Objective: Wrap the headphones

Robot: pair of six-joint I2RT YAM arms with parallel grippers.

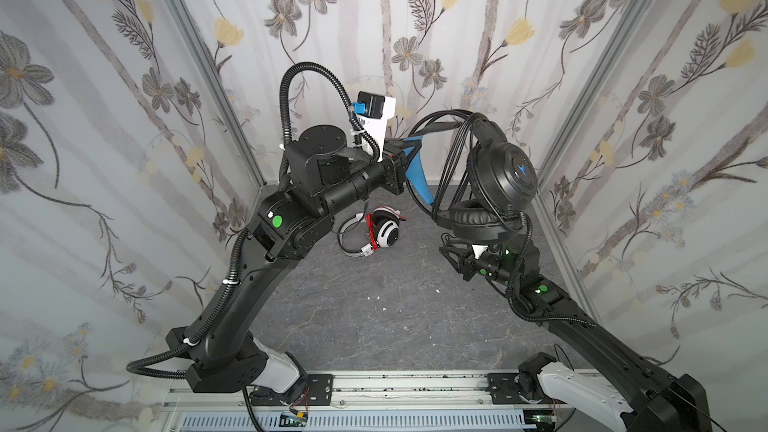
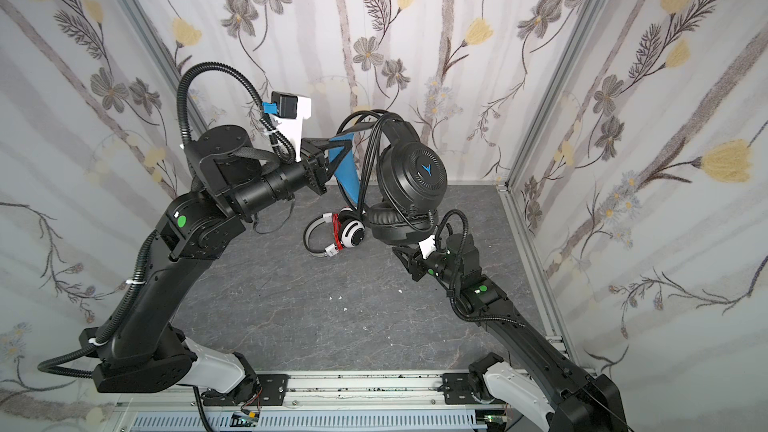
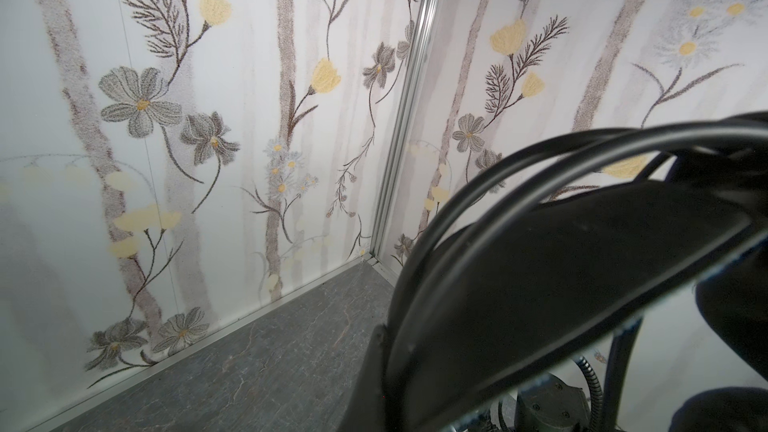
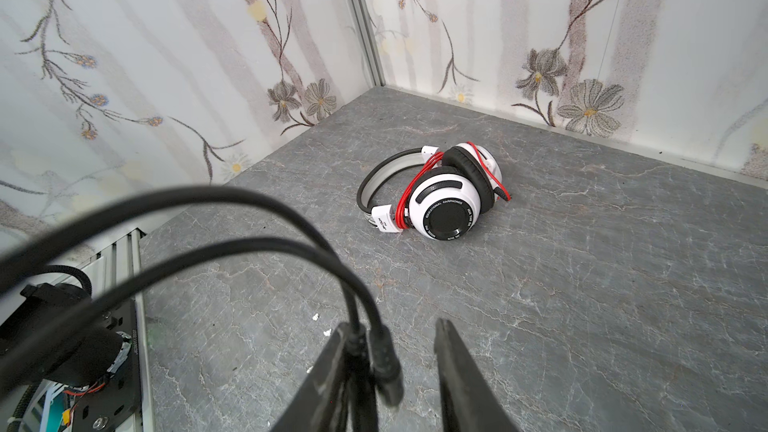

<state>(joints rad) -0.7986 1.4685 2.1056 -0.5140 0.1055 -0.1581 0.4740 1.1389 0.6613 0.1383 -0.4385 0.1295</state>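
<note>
Aloft, black headset (image 1: 505, 176) clamped in left end effector (image 1: 417, 160), right end effector (image 4: 390, 326) slightly parted, black cord (image 4: 384, 367) between

Grey veined bench (image 1: 374, 334), white headset (image 1: 386, 234) lying toward the back (red cord (image 1: 371, 231) wound round it), small white scraps (image 4: 315, 317) mid-surface

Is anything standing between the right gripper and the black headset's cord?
Nothing visible does. Two strands of the black cord lie between the open jaws of the right gripper, which sits beneath the raised black headset.
</note>
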